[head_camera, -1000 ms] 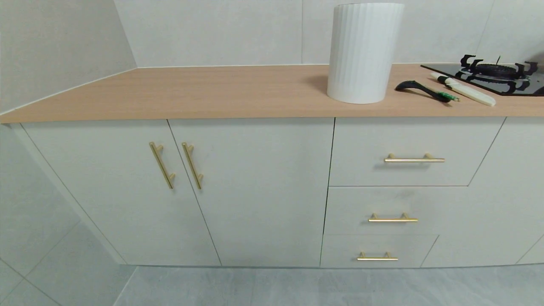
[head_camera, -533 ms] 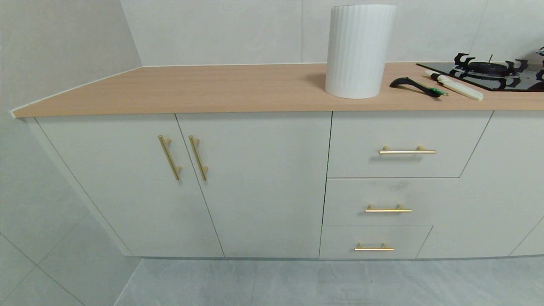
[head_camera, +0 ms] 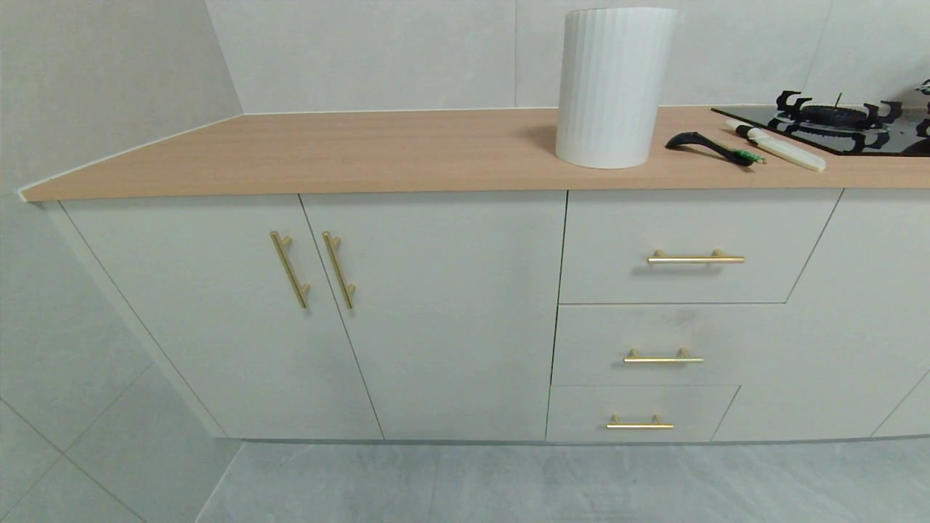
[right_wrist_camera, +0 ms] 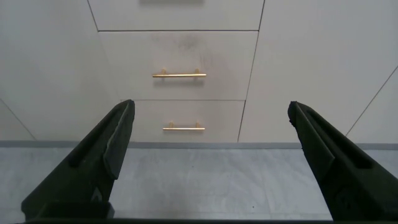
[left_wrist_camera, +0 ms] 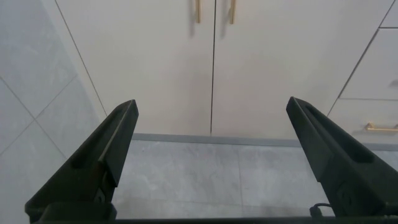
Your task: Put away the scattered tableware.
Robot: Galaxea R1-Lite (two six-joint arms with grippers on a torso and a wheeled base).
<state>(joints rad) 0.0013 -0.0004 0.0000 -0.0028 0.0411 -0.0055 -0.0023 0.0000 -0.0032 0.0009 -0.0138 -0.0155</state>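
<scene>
Tableware: two utensils are seen lying on the countertop (head_camera: 363, 152), at its right part, between the white container (head_camera: 614, 87) and the gas hob (head_camera: 835, 123).
Black utensil (head_camera: 708, 145): one, with a curved black head and a slim handle tipped in green; it is laid flat just beside the container.
White utensil (head_camera: 781, 147): one, long, cream-white and knife-shaped, with a dark band near its far end; it is laid just beside the black utensil, and its far end is at the edge of the hob.
Container: one, a tall white cylinder with vertical ribs, stood upright on the countertop.
Hob: one, a glossy black glass plate with black metal pan supports, set into the right end of the countertop.
Countertop surface: pale wood grain, smooth and matt.
Cabinet doors: two, flat and off-white, each fitted with one upright brass bar handle (head_camera: 290, 269) (head_camera: 338, 269).
Drawers: three, stacked to the right of the doors, each fitted with one level brass bar handle (head_camera: 696, 257) (head_camera: 663, 357) (head_camera: 639, 424).
Room: pale grey wall tiles (head_camera: 363, 51) are seen behind the counter and large grey floor tiles (head_camera: 508, 483) below it.
Left gripper (left_wrist_camera: 211, 162): its two dark fingers are spread wide with nothing between them; it is held low over the floor, facing the two doors.
Right gripper (right_wrist_camera: 211, 162): its fingers are likewise spread wide and empty; it is held low, facing the lower two drawers.
</scene>
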